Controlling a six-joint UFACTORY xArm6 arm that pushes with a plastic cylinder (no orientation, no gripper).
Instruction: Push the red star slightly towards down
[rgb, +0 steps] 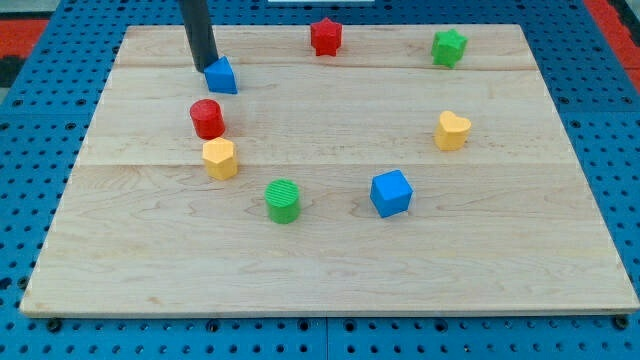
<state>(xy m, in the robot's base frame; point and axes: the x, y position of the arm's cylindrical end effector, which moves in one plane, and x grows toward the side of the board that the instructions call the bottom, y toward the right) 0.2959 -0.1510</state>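
The red star sits near the board's top edge, apparently unpushed; my tip is well to its left, just beside the blue block; all the work looks left to do; there are no jaws here, only a plain dark rod; the blocks look like smooth moulded plastic on pale, grained wood planks.

- A robotics lab or test bench, by the look of it.
- A pale wooden tabletop of joined planks lies on a blue perforated base that shows all around the tabletop.
- Small coloured toy blocks sit scattered on the tabletop.
- A dark rod comes down at the tabletop's upper-left part.
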